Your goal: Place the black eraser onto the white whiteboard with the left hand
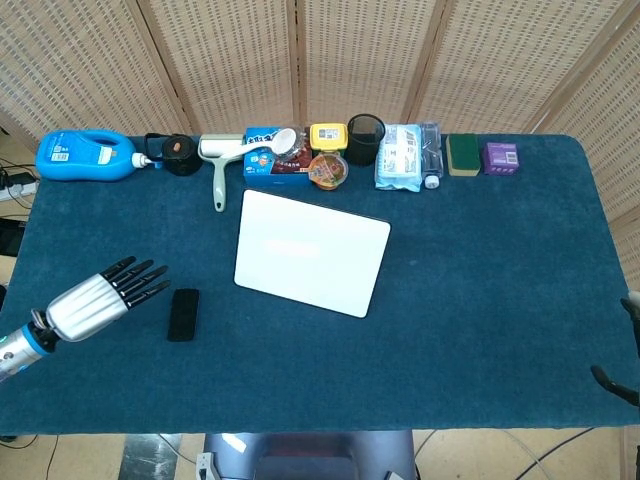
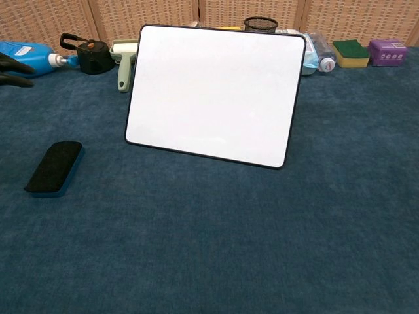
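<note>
While the black eraser (image 1: 183, 314) lies flat on the blue table cover (image 1: 480, 300), untouched, we see the left hand (image 1: 105, 296) just beside it with fingers spread and nothing in them. The white whiteboard (image 1: 311, 251) sits near the eraser toward mid-table, its surface bare. So we judge nothing done yet: grasp, lift, carry and placement all remain. Of the right hand (image 1: 628, 345) we catch only a sliver at the frame edge, and we cannot tell its state.
</note>
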Controlling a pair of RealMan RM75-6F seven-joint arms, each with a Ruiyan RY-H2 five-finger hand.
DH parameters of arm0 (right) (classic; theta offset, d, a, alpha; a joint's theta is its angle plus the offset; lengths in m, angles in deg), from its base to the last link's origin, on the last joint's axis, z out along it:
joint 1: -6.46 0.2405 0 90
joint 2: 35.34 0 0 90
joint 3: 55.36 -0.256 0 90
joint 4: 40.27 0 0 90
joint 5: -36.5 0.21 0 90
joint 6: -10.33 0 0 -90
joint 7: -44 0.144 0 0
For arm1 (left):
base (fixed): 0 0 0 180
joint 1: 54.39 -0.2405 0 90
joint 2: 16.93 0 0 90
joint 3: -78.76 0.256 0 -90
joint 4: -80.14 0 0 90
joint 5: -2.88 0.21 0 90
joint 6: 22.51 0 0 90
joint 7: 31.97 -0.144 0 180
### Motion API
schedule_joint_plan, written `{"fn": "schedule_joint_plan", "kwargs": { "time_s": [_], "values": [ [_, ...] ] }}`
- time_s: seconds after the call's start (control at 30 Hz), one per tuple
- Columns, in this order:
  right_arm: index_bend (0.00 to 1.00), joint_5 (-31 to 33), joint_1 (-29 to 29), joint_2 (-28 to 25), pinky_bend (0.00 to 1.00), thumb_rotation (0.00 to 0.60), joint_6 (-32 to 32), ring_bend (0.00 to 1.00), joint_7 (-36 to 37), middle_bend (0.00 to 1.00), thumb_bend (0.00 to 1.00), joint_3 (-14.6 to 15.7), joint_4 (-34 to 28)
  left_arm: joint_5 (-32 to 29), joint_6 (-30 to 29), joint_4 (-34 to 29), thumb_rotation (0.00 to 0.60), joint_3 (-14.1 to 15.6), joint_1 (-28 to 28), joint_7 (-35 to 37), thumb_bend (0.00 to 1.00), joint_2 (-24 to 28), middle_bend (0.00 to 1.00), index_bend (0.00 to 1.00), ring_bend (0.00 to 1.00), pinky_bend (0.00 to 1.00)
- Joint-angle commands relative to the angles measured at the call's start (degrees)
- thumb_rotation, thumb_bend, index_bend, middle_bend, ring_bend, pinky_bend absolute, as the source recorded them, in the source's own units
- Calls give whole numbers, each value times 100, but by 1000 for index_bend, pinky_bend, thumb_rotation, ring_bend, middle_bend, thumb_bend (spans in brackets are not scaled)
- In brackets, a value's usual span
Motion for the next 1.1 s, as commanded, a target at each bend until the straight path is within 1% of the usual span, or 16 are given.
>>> {"fn": "schedule_joint_plan", "kwargs": {
  "time_s": [0.03, 0.13, 0.23, 0.4, 0.53, 0.77, 0.9, 1.1],
  "values": [
    [112, 241, 57, 27, 131, 600, 160, 129, -23, 122, 0, -87, 50, 335, -382, 1162, 600, 370, 463, 734, 113, -763, 52, 0, 104, 185],
    [112, 351, 82, 46, 131, 600, 213, 129, -64, 122, 0, -129, 87, 376, -295, 1528, 600, 567, 591, 891, 113, -963, 55, 0, 106, 185],
    [109, 441, 95, 59, 131, 600, 254, 129, -74, 119, 0, -157, 111, 397, -225, 1706, 600, 747, 706, 1076, 117, -1106, 55, 0, 105, 192],
    [106, 552, 100, 69, 130, 600, 283, 127, -73, 118, 0, -196, 142, 398, -131, 1894, 600, 992, 835, 1190, 120, -1267, 55, 0, 107, 204],
    [103, 587, 104, 74, 131, 600, 294, 127, -75, 118, 0, -208, 152, 346, -68, 1939, 600, 1117, 920, 1255, 119, -1352, 56, 1, 118, 215],
    [102, 577, 93, 52, 131, 600, 276, 127, -6, 118, 0, -211, 149, 303, 47, 1930, 600, 1380, 1014, 1232, 131, -1428, 98, 63, 151, 266],
    [102, 589, 78, 32, 131, 600, 263, 127, 49, 118, 0, -219, 150, 225, 121, 1917, 600, 1451, 1049, 1235, 172, -1457, 140, 110, 178, 286],
    [102, 585, 72, 10, 131, 600, 271, 127, 100, 118, 0, -214, 138, 127, 228, 1881, 600, 1572, 1118, 1211, 180, -1496, 202, 188, 217, 320]
  ]
}}
